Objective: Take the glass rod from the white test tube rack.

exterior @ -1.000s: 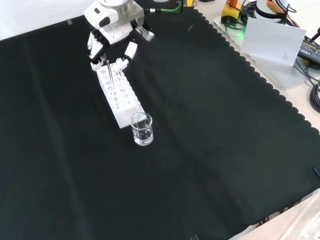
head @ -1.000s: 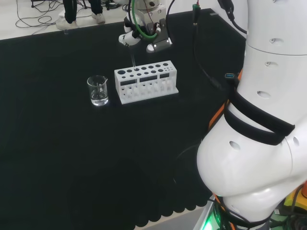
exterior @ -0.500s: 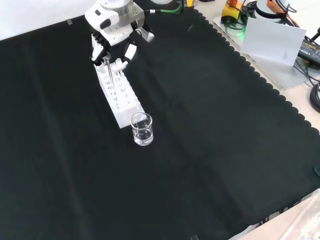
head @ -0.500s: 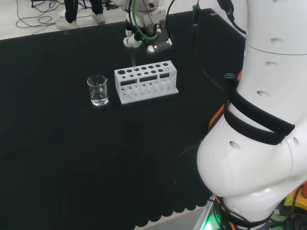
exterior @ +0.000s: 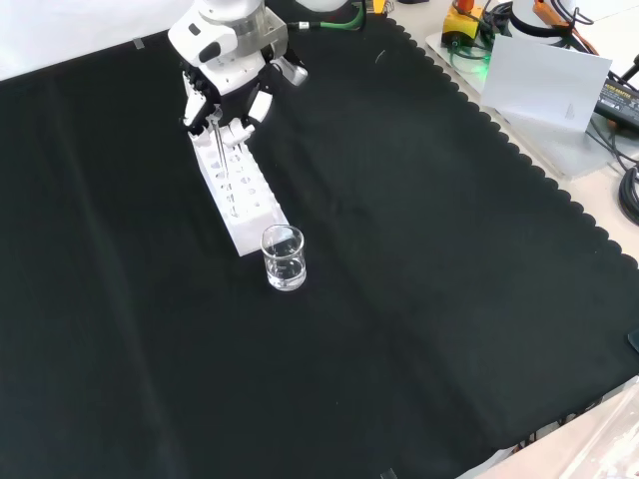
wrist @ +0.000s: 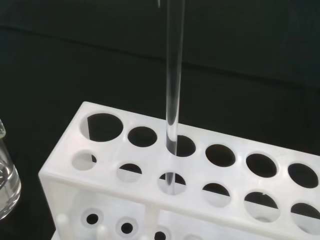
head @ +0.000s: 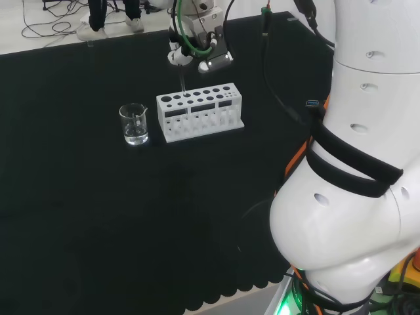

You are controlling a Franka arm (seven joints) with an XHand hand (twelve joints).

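The glass rod (wrist: 174, 75) stands upright in a hole of the white test tube rack (exterior: 238, 188), in the upper left of the front view. The hand (exterior: 226, 75) sits over the rod's top, its fingers (exterior: 258, 104) seemingly curled round it. A glass beaker (exterior: 284, 257) stands on the table (exterior: 419, 299) at the rack's lower end.

You are looking at a clear glass rod (wrist: 174, 85) standing upright, its lower end passing down through one of the round holes in the back row of the white test tube rack (wrist: 150, 185). In the head view the rack (head: 200, 111) is lying lengthwise across the middle of the black cloth, the rod (head: 182, 84) rising from near its left end.
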